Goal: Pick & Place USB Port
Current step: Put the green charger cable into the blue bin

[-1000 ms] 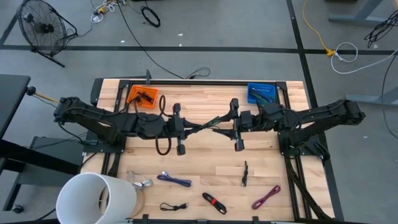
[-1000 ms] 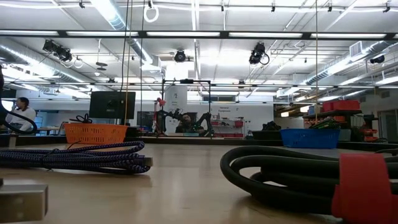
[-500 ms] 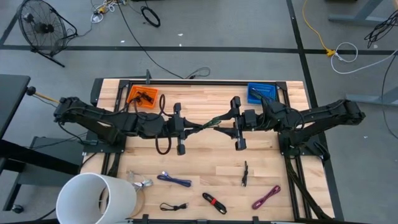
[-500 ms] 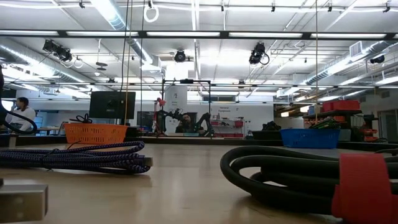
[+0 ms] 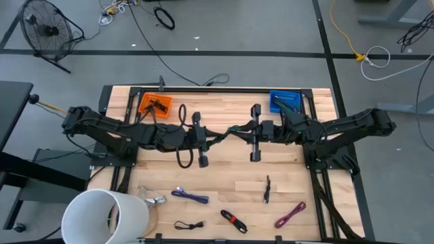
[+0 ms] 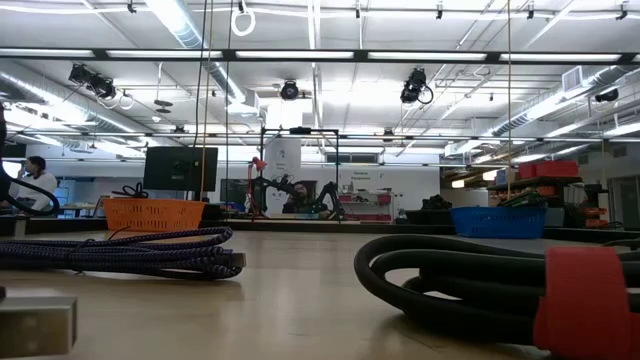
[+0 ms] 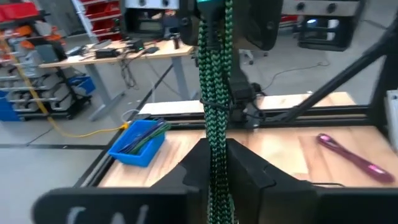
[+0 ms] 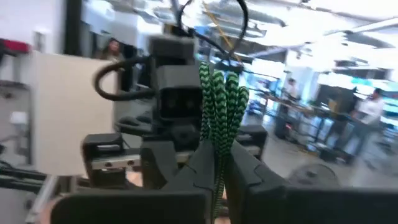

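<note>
The wooden table (image 5: pixel 224 176) fills the middle of the high view, its pale planks bare between the two dark arms, which reach in from the left and right edges and meet near the centre. They meet there, I judge, because one cable is passing from arm to arm.

The orange bin (image 5: pixel 155 106) sits at the table's upper left and the blue bin (image 5: pixel 285 102) at its upper right. Both are slotted plastic baskets with cables in them, so they are likely where the cables get sorted.

The left gripper (image 5: pixel 215 135) and right gripper (image 5: pixel 236 130) face each other in mid-frame, each closed on the green cable (image 5: pixel 227 133), a braided cord in green and black. In the left wrist view the cable (image 7: pixel 214 106) runs taut up the centre between the dark fingers (image 7: pixel 193 165). In the right wrist view it shows as a folded bundle (image 8: pixel 221 106) pinched the same way.

Along the lower part of the table lie loose cables: a blue braided one (image 5: pixel 190 196), a pink one (image 5: pixel 290 215), a black one with a red band (image 5: pixel 232 220), and a thin black one (image 5: pixel 188 224).
</note>
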`<act>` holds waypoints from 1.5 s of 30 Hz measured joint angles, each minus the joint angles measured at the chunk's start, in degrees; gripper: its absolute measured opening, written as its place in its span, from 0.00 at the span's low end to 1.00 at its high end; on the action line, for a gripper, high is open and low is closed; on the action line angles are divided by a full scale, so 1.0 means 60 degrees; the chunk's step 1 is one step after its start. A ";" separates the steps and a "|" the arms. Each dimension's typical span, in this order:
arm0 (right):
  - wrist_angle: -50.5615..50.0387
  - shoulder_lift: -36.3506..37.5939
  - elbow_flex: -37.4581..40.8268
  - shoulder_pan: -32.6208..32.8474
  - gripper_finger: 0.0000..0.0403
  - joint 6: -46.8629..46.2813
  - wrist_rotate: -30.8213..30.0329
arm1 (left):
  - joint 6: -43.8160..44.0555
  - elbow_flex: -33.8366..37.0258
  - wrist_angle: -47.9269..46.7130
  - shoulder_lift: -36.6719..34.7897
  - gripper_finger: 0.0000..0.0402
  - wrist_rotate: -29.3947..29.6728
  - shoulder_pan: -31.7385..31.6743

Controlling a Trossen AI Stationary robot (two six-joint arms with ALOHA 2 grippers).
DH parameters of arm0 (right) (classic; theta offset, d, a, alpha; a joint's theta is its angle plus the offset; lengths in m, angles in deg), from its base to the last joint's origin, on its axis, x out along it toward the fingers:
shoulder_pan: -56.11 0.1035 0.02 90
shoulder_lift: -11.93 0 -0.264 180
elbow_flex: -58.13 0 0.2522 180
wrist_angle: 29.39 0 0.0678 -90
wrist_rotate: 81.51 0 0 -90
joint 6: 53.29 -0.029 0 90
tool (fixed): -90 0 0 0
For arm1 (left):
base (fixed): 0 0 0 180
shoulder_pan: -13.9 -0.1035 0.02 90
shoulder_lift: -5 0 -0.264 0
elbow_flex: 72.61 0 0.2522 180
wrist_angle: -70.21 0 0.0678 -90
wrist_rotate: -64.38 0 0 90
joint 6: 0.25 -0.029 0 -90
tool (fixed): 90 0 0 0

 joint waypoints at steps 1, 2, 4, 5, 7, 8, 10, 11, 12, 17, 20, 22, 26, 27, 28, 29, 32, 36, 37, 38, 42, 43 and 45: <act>-0.0122 0.0018 0.0000 0.0003 0.02 0.0048 -0.0238 | -0.0010 0.0000 -0.0025 -0.0009 0.16 0.0102 -0.0010; -0.0306 0.0051 0.0000 0.0003 0.02 0.0057 -0.0442 | -0.0060 0.0004 -0.0029 -0.0049 0.18 0.0182 -0.0013; -0.0653 0.0134 0.0000 -0.0011 0.01 0.0114 -0.0813 | -0.0191 0.0004 -0.0026 -0.0171 0.22 0.0245 0.0020; -0.0855 0.0220 0.0000 -0.0025 0.01 0.0163 -0.0970 | -0.0234 0.0001 -0.0060 -0.0232 0.23 0.0309 0.0063; -0.1386 0.0434 0.0000 -0.0073 0.01 0.0269 -0.1388 | -0.0252 0.0000 -0.0253 -0.0318 0.25 0.0395 0.0136; -0.1754 0.0580 0.0000 -0.0106 0.01 0.0272 -0.1637 | -0.0259 0.0000 -0.0382 -0.0339 0.26 0.0406 0.0156; -0.2885 0.0956 0.0000 -0.0218 0.01 0.0204 -0.2285 | -0.0249 0.0000 -0.0679 -0.0397 0.26 0.0427 0.0200; -0.3405 0.1160 0.0000 -0.0315 0.01 0.0039 -0.2639 | -0.0222 0.0000 -0.0920 -0.0447 0.26 0.0437 0.0241; -0.4023 0.1421 0.0000 -0.0435 0.01 -0.0127 -0.2973 | -0.0175 0.0000 -0.1112 -0.0470 0.26 0.0461 0.0274; -0.6949 0.2567 0.0000 -0.1270 0.01 -0.1480 -0.3735 | 0.0325 0.0007 -0.2244 -0.0462 0.24 0.0442 0.0346; -0.8622 0.3033 0.0000 -0.1892 0.01 -0.2416 -0.3947 | 0.0672 0.0004 -0.2806 -0.0463 0.24 0.0449 0.0340; -0.9415 0.3199 0.0000 -0.2434 0.01 -0.2827 -0.4146 | 0.0831 0.0004 -0.2957 -0.0463 0.24 0.0462 0.0335; -1.0416 0.3288 0.0000 -0.3586 0.01 -0.2936 -0.4672 | 0.0834 0.0004 -0.2944 -0.0463 0.24 0.0457 0.0339; -1.0620 0.3247 0.0000 -0.3941 0.01 -0.2923 -0.4671 | 0.0834 0.0004 -0.2937 -0.0463 0.24 0.0457 0.0339; -1.0833 0.3183 0.0000 -0.4270 0.01 -0.2874 -0.4674 | 0.0834 0.0004 -0.2920 -0.0463 0.24 0.0457 0.0333; -1.0986 0.3107 0.0000 -0.4596 0.01 -0.2814 -0.4677 | 0.0834 0.0004 -0.2916 -0.0463 0.24 0.0453 0.0311; -1.1636 0.2748 0.0000 -0.5694 0.01 -0.2717 -0.4482 | 0.0838 0.0004 -0.2915 -0.0462 0.24 0.0460 0.0277; -1.2494 0.2083 0.0000 -0.7115 0.01 -0.2273 -0.4242 | 0.0838 0.0004 -0.2930 -0.0460 0.24 0.0458 0.0280; -1.2629 0.1907 0.0000 -0.7416 0.01 -0.2201 -0.4228 | 0.0838 0.0004 -0.2930 -0.0463 0.24 0.0457 0.0285; -1.2729 0.1748 0.0000 -0.7701 0.01 -0.2094 -0.4115 | 0.0838 0.0004 -0.2930 -0.0462 0.24 0.0452 0.0291; -1.3566 0.1051 -0.0360 -0.8779 0.01 -0.1794 -0.3398 | 0.0834 0.0004 -0.2933 -0.0459 0.24 0.0457 0.0280; -1.3966 0.0829 -0.0542 -0.8958 0.01 -0.1781 -0.3456 | 0.0834 0.0004 -0.2933 -0.0459 0.24 0.0457 0.0280; -1.4530 0.0411 -0.0914 -0.9179 0.01 -0.1924 -0.3522 | 0.0833 0.0004 -0.2933 -0.0459 0.24 0.0457 0.0280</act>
